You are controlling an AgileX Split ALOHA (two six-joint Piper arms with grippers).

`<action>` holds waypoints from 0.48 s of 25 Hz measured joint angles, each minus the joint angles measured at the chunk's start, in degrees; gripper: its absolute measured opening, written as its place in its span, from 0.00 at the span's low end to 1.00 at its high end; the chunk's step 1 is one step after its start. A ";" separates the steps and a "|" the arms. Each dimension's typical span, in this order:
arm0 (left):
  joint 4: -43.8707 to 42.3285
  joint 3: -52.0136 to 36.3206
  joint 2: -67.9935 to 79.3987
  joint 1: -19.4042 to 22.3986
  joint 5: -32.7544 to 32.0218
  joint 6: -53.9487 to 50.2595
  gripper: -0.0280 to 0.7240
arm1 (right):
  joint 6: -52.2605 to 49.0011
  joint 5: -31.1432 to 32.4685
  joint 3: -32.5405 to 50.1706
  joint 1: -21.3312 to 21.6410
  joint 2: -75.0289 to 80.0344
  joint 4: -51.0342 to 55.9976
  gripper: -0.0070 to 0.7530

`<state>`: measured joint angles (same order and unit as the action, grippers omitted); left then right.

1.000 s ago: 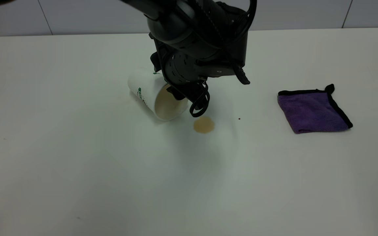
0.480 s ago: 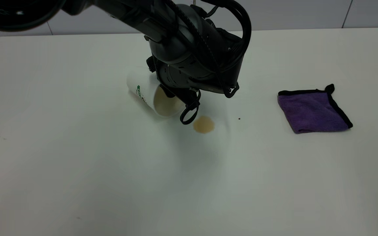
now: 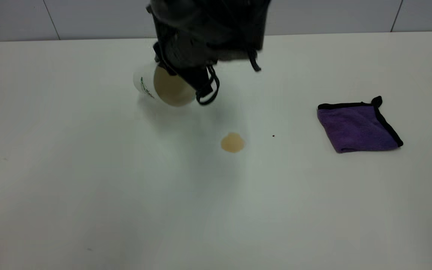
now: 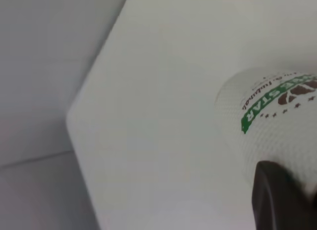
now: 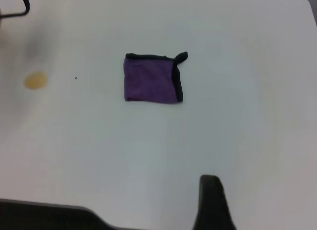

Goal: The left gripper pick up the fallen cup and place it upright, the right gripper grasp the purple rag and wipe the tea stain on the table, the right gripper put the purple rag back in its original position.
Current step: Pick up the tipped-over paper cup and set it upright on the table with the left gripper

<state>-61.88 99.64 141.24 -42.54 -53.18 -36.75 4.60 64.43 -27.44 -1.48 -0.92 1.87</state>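
White paper cup [image 3: 163,87] hung clear of the table [image 3: 88,187] in my left claw [image 3: 197,84], clamped on its wall, long axis tilted with the mouth toward the camera; rag [image 3: 356,125] lay nearer my right claw [image 5: 213,202], whose fingers I couldn't judge

Soft even light; left arm [image 3: 208,33] motion-blurred, faint shadows.
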 joint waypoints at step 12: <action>54.11 7.25 -7.03 22.81 3.71 41.46 0.01 | 0.00 0.00 0.00 0.00 0.00 0.00 0.73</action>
<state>-7.77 106.89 134.21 -19.73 -49.47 4.71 4.60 64.43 -27.44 -1.48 -0.92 1.87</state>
